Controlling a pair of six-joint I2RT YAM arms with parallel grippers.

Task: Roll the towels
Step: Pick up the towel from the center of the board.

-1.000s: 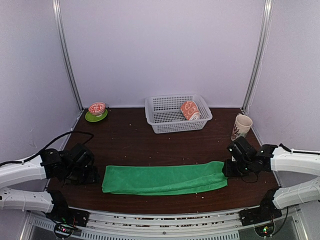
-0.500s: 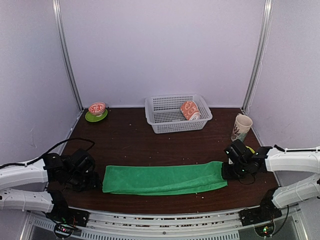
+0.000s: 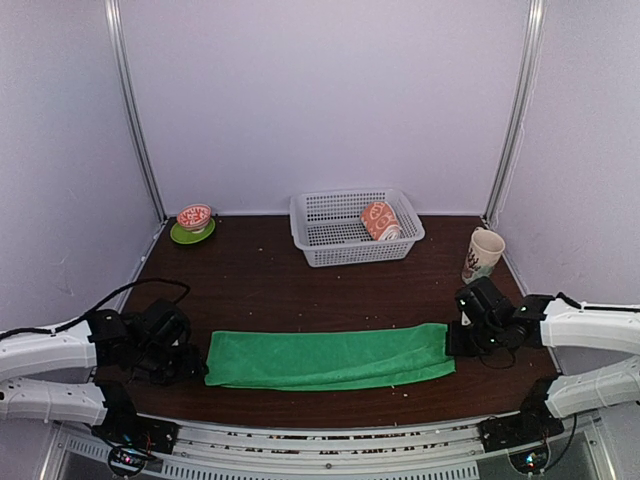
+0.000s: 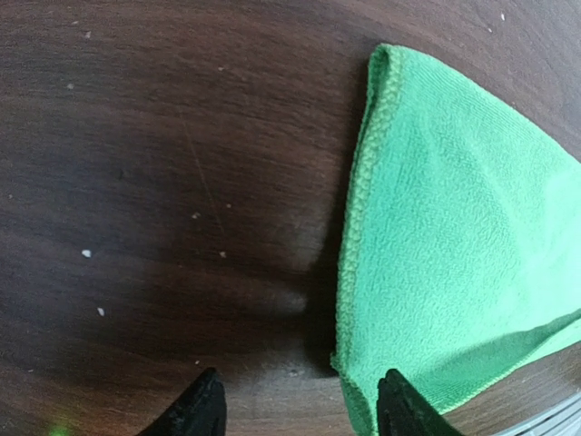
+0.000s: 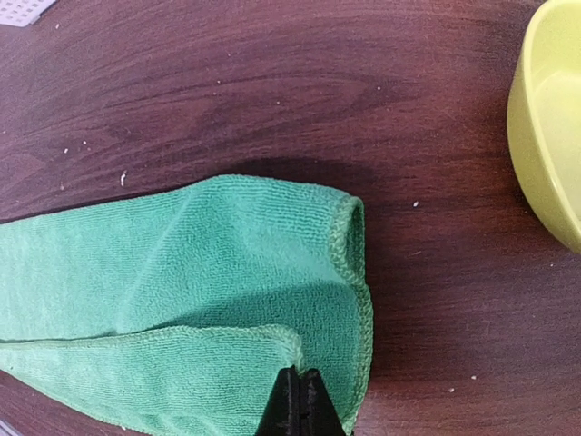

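The green towel [image 3: 328,358] lies as a long strip, left to right across the counter [image 3: 270,290], one end at each arm. Right jaws are pressed shut at its right end — left jaws stand apart, straddling the left corner.

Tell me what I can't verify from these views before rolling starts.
- Right fingers: right wrist view shows only the shut tips at the bottom edge; whether they pinch the green towel is unclear.
- Left fingers: only tips show, at left wrist view's bottom edge.
- Orange can: top view, small, partly behind the basket wall; its label is unclear.
- Yellow vessel: cut off by right wrist view's edge.
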